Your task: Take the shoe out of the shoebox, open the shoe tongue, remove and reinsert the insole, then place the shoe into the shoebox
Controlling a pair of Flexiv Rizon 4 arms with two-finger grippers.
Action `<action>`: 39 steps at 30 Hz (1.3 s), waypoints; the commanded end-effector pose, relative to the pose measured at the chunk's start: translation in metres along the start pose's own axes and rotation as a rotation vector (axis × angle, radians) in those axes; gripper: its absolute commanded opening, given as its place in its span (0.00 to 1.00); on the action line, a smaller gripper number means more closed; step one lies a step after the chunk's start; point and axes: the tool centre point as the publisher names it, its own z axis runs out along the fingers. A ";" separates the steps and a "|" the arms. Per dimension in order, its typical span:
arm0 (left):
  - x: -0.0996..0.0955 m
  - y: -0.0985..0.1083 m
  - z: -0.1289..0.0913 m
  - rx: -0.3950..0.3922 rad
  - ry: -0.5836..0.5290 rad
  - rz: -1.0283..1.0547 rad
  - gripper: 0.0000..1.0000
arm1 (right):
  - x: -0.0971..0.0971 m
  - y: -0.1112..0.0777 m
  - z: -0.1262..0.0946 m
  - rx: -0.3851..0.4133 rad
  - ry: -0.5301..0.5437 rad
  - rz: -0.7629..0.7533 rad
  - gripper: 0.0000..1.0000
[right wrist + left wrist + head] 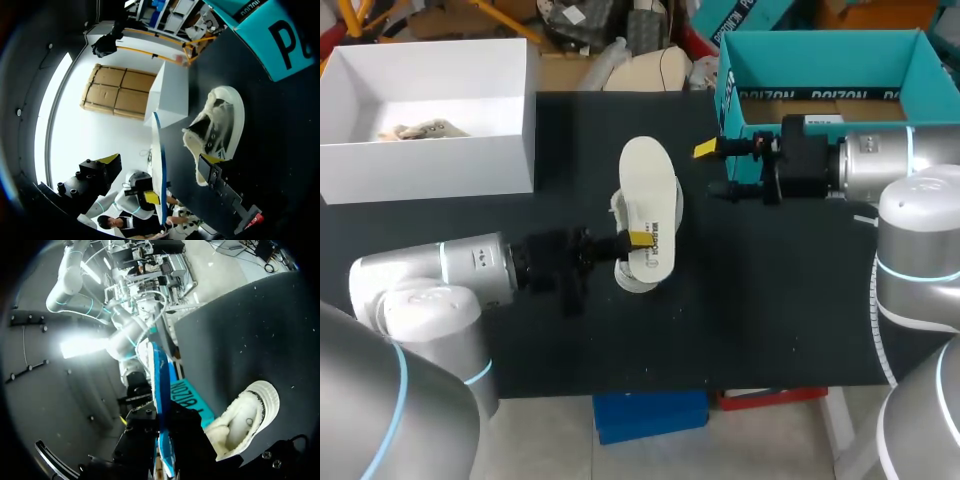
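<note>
My left gripper is shut on the edge of a white insole and holds it over the white shoe at the middle of the black table. In the left wrist view the insole stands edge-on between the gripper's fingers, showing a blue side. The shoe lies beside them, opening towards the camera. My right gripper stands open and empty in front of the teal shoebox, a short way right of the insole. From the right wrist, the shoe and the insole lie ahead of the right gripper.
A white open box with crumpled paper inside stands at the back left. The teal shoebox fills the back right corner. Bare black table stretches in front of the shoe and to its right.
</note>
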 end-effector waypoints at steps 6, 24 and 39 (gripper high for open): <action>0.001 0.003 0.009 0.002 0.006 -0.003 0.00 | 0.000 -0.001 0.002 -0.004 0.000 0.000 1.00; 0.001 0.003 0.009 0.002 0.006 -0.003 0.00 | 0.001 -0.033 0.053 0.142 0.069 -0.080 0.73; 0.001 0.003 0.009 0.002 0.006 -0.003 0.00 | -0.010 -0.035 0.071 0.195 0.067 -0.064 0.38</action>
